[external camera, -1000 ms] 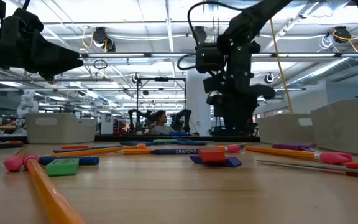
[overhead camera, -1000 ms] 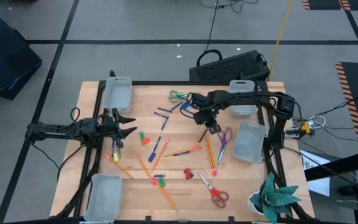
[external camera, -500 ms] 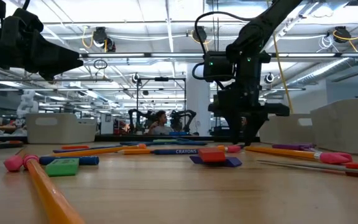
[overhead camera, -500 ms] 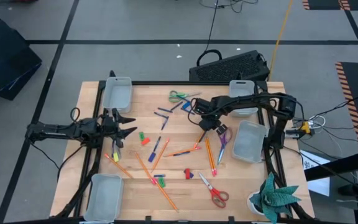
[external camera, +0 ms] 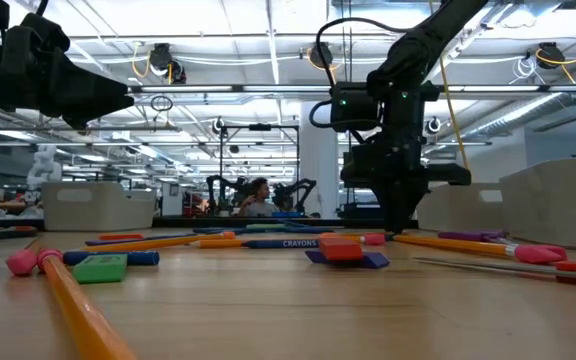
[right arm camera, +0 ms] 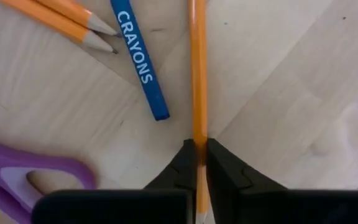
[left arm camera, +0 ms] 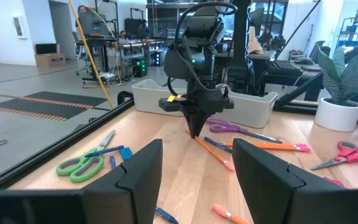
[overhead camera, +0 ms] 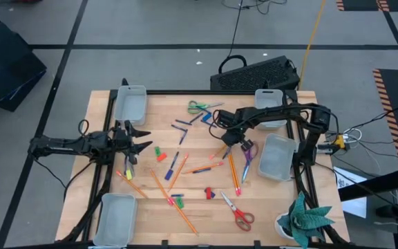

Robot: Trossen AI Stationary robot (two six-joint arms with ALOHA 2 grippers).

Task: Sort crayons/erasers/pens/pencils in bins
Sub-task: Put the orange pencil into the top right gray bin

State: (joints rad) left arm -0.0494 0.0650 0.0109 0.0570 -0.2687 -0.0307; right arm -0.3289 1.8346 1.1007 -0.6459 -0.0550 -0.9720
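— Where's my right tool (overhead camera: 228, 145) now?

— I have it down at the counter (overhead camera: 199, 205), right of the middle and just beside the purple scissors (overhead camera: 249, 151). In the right wrist view its fingertips (right arm camera: 183, 163) are pinched nearly together on an orange pencil (right arm camera: 197, 81) that lies flat on the wood. A blue crayon (right arm camera: 140, 57) printed CRAYONS sits just beside that pencil, with two more sharpened pencils (right arm camera: 73, 18) near it.

— And the left tool (overhead camera: 138, 138)?

— It hangs over the left edge of the counter with its fingers (left arm camera: 135, 180) partly open, holding nothing.

— The rest of the things?

— Pens (overhead camera: 173, 164), crayons and pencils lie scattered across the middle. Green scissors (overhead camera: 197, 106) are near the far edge, red scissors (overhead camera: 238, 214) toward the near right corner. One bin (overhead camera: 277, 156) is by the right edge, just beside my right tool. The other bins (overhead camera: 130, 104) sit near the corners.
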